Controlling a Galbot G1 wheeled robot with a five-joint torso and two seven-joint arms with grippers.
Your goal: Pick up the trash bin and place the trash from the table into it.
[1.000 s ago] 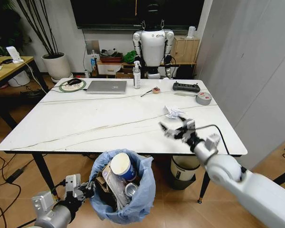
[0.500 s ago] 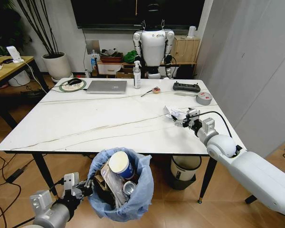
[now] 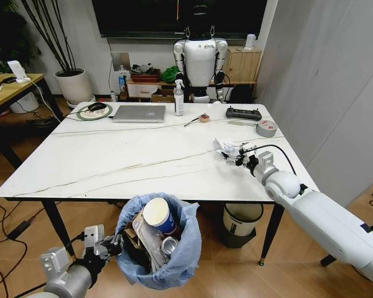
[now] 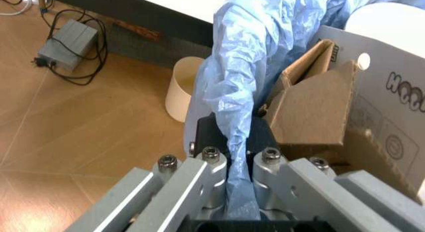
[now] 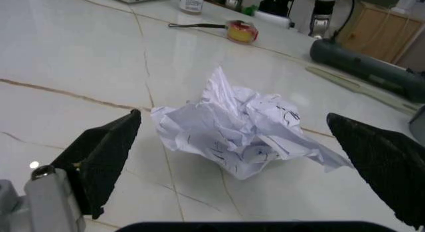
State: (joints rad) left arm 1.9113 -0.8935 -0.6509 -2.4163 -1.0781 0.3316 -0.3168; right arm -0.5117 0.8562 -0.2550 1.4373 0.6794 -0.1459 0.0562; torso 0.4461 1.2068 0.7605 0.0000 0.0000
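The white marble-look worktop (image 3: pixel 124 158) spreads ahead of the robot, its near edge just above the trash bin (image 3: pixel 158 248), which hangs below and in front of that edge. The bin's light-blue bag liner (image 4: pixel 236 87) bulges around a load of litter: a brown cardboard piece (image 4: pixel 312 112), a blue-and-white paper cup (image 3: pixel 160 216) standing highest, and other wrappers packed beside them.

The left gripper (image 3: pixel 105 247) sits low on the robot's left side, against the bin's rim. In the left wrist view its fingers (image 4: pixel 206 177) are closed on a fold of the blue liner at the rim, with the cardboard just beyond the fingertips, inside the bin. A plain cream bin (image 4: pixel 180 90) stands on the wooden floor farther off, past the held rim.

The right arm reaches out over the far right part of the worktop. The right gripper (image 3: pixel 234 154) is at the crumpled white paper wad (image 5: pixel 239 127), which lies on the worktop. In the right wrist view its two black fingers (image 5: pixel 103 157) are spread wide, one on each side of the wad, and the paper lies between them, touching neither.

Beyond the fingertips lie a grey tape roll (image 3: pixel 267 128), a black remote-like controller (image 3: pixel 244 113) and a small red-and-yellow tape measure (image 5: pixel 240 31).
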